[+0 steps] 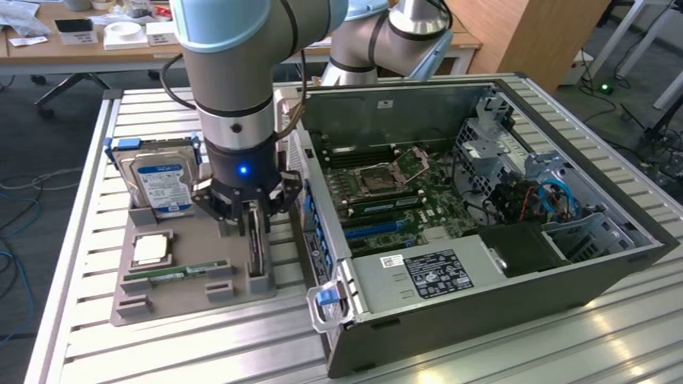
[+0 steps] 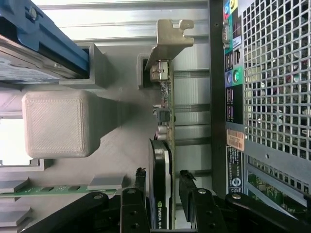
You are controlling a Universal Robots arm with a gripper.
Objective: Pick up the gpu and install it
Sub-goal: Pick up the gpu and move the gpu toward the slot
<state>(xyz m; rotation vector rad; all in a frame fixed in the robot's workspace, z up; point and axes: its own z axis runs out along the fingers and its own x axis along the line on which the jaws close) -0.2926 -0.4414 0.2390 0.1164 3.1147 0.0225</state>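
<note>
Reaches straight down with the gripper (image 1: 253, 222) (image 2: 163, 180) over the grey tray (image 1: 181, 302) on the slatted metal table (image 1: 96, 352). Straddles the gpu (image 1: 257, 260) (image 2: 162, 145) with spread fingers (image 2: 188, 191), one on each side of the card, a sliver of gap visible beside it in the wrist view; not pinching it. Finds the gpu standing on its long edge in slotted posts along the tray edge nearest the computer case (image 1: 501, 264) (image 2: 272, 87), with its silver end bracket (image 2: 168, 36) at the end of the card away from the fingers. Shares the tray with a hard drive (image 1: 160, 186) (image 2: 34, 46), blue-and-white label showing, upright in a holder at the tray's far corner on the exterior view's left; with a square processor (image 1: 152, 250) lying flat near the tray's middle; with a narrow green memory stick (image 1: 171, 274) (image 2: 48, 190) set toward the tray's near edge. Lies just beside the open case, side panel off and motherboard (image 1: 395, 192) bare, toward the table edge on the exterior view's left
</note>
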